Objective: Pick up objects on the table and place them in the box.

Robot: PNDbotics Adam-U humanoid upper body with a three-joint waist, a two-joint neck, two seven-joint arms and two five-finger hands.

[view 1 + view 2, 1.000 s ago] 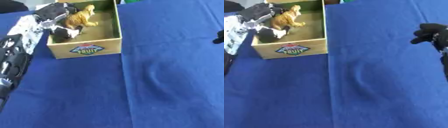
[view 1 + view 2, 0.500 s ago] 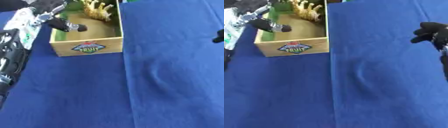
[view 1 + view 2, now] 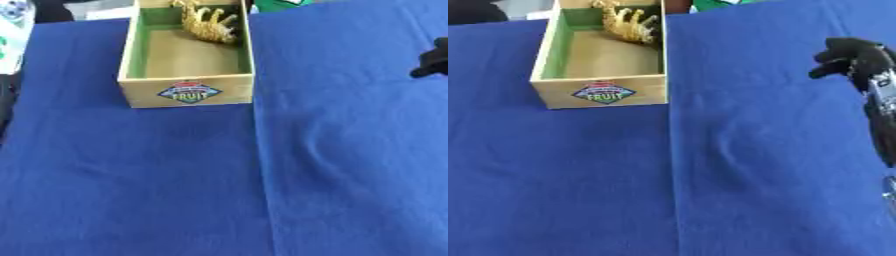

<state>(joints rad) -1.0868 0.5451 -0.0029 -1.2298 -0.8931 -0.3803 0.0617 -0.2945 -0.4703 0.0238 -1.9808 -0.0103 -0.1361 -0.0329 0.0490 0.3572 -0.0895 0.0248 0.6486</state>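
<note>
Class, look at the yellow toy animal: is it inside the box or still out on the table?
Inside. The yellow toy animal lies within the box walls, at its far end.

A table covered in creased blue cloth (image 3: 350,165); an open tan cardboard box with green inner walls (image 3: 186,93) sits near its far-left corner.

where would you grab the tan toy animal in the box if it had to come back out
Probably by its body, from straight above. The toy animal lies at the far end of the box, close to the far and right walls, with thin legs sticking toward the far wall, so the sides are blocked and the legs give little to hold. Only the top is open.
</note>
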